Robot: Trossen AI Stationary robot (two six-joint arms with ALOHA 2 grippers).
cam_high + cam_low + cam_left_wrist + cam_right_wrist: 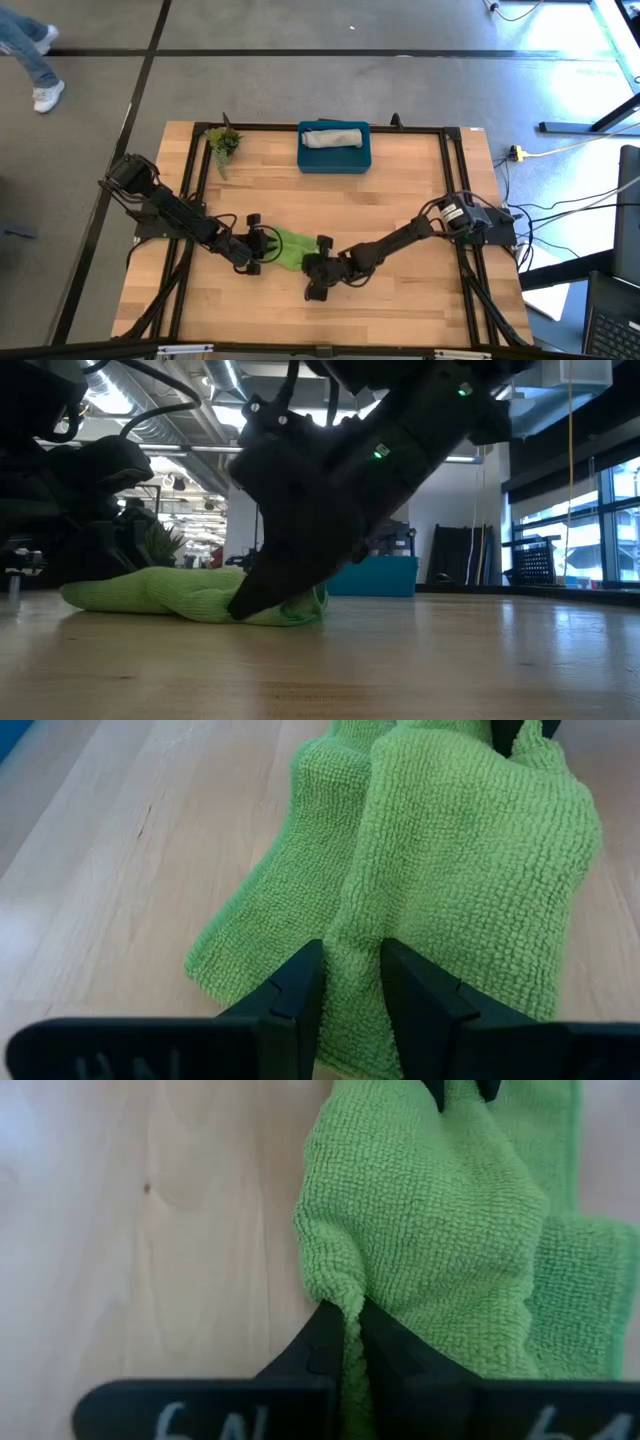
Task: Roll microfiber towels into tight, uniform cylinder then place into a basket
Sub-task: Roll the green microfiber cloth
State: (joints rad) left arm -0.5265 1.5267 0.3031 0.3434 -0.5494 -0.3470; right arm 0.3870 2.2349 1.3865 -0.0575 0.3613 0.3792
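The lime green towel [291, 247] lies bunched and partly rolled on the wooden table's middle, near the front. My left gripper [262, 250] is part open at its left end and my right gripper [318, 262] is shut on its right end. The light grey towel [333, 136] lies rolled in the teal basket [335, 160] at the table's far edge. In the low view the green towel [185, 595] rests on the table behind my right gripper. My left gripper holds its two fingers apart at a raised fold of the green towel [352, 952], at the towel's left end, coming low from the table's left. The towel lies on the table, slack. My right gripper pinches a folded edge of the green towel [350, 1308] between its two fingers, at the towel's right end, coming from the table's right and slanting down. The towel rests on the table beyond the fingers.
A small green plant sprig [222, 143] lies at the table's far left. The table's black frame rails [440, 180] run along its sides. Bare wood lies between the green towel and the basket. A person's legs [35, 60] show on the floor beyond the table.
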